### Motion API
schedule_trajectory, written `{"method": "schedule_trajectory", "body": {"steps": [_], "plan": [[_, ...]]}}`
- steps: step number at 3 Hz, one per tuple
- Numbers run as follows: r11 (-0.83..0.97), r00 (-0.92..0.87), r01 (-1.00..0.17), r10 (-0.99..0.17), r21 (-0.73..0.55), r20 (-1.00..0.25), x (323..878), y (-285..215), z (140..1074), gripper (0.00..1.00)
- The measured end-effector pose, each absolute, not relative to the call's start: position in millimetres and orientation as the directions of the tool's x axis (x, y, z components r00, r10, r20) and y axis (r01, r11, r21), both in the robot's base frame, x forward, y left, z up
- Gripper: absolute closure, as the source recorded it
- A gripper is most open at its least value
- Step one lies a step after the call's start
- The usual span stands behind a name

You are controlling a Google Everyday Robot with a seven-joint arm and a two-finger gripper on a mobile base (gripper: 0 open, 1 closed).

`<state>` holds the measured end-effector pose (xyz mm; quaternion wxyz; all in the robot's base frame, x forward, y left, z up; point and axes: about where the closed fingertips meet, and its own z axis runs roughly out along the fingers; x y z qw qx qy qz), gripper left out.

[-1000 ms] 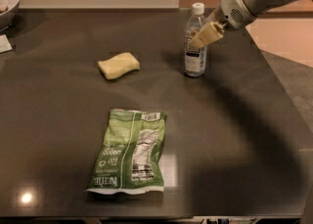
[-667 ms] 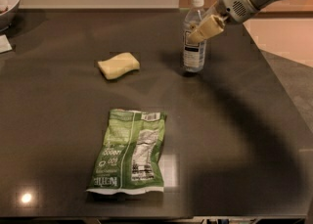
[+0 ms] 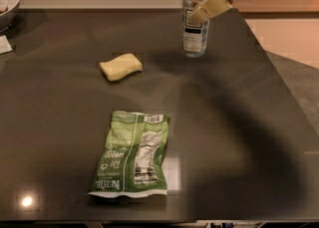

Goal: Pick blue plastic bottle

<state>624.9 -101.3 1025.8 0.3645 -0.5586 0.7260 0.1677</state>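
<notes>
Nearest the camera, a crumpled green packet (image 3: 132, 152) with white print lies flat on the dark worktop (image 3: 239, 122), its long side running away from the viewer. A small bright glint of light sits on the worktop to the packet's near left. Farther back and slightly left, well apart from the packet, rests 1 yellow sponge (image 3: 120, 66). Beyond it to the right, near the far edge, the blue plastic bottle (image 3: 194, 38) is held upright, white cap on top, white label facing forward. The end effector (image 3: 205, 7) reaches in from the upper right and is clamped on the bottle's upper body, 1 beige pad lying across its front above the label. The bottle's base is clear of the worktop. At the far left corner sits a pale bowl (image 3: 10, 0).
</notes>
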Motion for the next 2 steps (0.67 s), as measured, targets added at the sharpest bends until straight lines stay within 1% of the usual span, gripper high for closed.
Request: {"method": "schedule_trajectory", "body": {"steps": [1,2], "plan": [[0.282,-0.048,-0.937,-0.69,-0.208,-0.722,610.7,-94.1,1054.2,1.0],[0.281,-0.046,-0.937,-0.69,-0.208,-0.722,610.5,-93.9,1054.5,1.0]]}}
